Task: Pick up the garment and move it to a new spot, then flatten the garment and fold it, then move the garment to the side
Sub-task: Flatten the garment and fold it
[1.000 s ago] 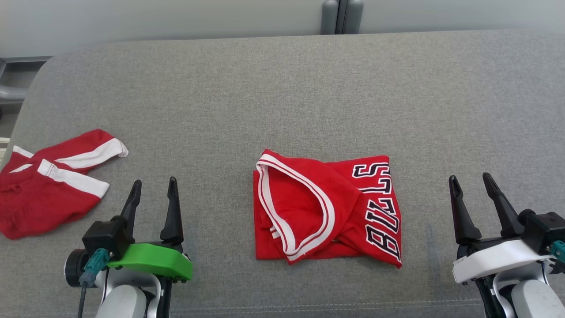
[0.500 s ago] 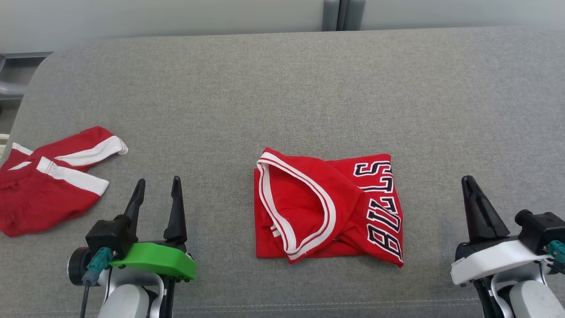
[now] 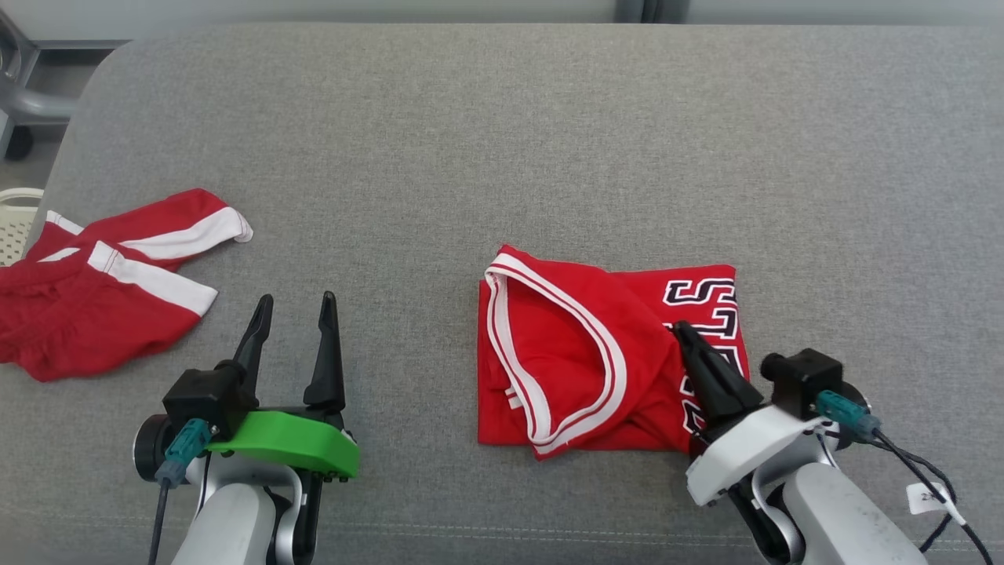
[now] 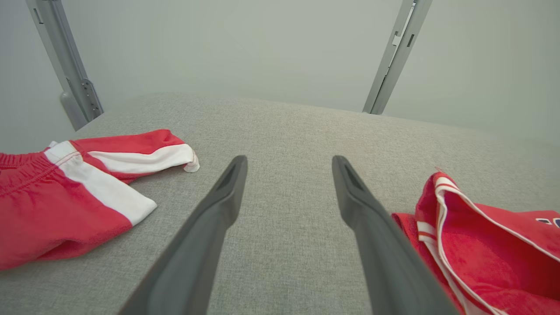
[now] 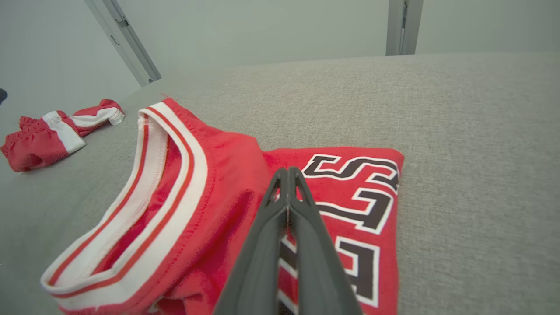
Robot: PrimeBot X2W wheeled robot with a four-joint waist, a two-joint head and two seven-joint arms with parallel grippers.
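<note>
Grey woven cloth covered the wide padded surface [image 3: 502, 141] in the head view. Near its middle lay the folded red jersey [image 3: 565, 353], its white-and-red trim facing up. The right gripper [image 3: 679, 328] stood over the right part of the jersey, its two fingers pressed together with no cloth between them. Whether the tips touched the fabric, I could not tell. It hid most of the black, white-edged lettering [image 3: 698, 292], of which only an S and an L were readable. The left gripper [image 3: 296, 300] rested well apart from the jersey, fingers spread wide and holding nothing. Red shorts [image 3: 102, 306] with white stripes lay crumpled at the left edge, near a pale basket [image 3: 16, 224].

From the left wrist view, the spread fingers pointed along bare grey cloth, with the shorts on one side and the jersey on the other.

From the right wrist view, the closed fingers lay across the lettering, and the shorts were far behind.
</note>
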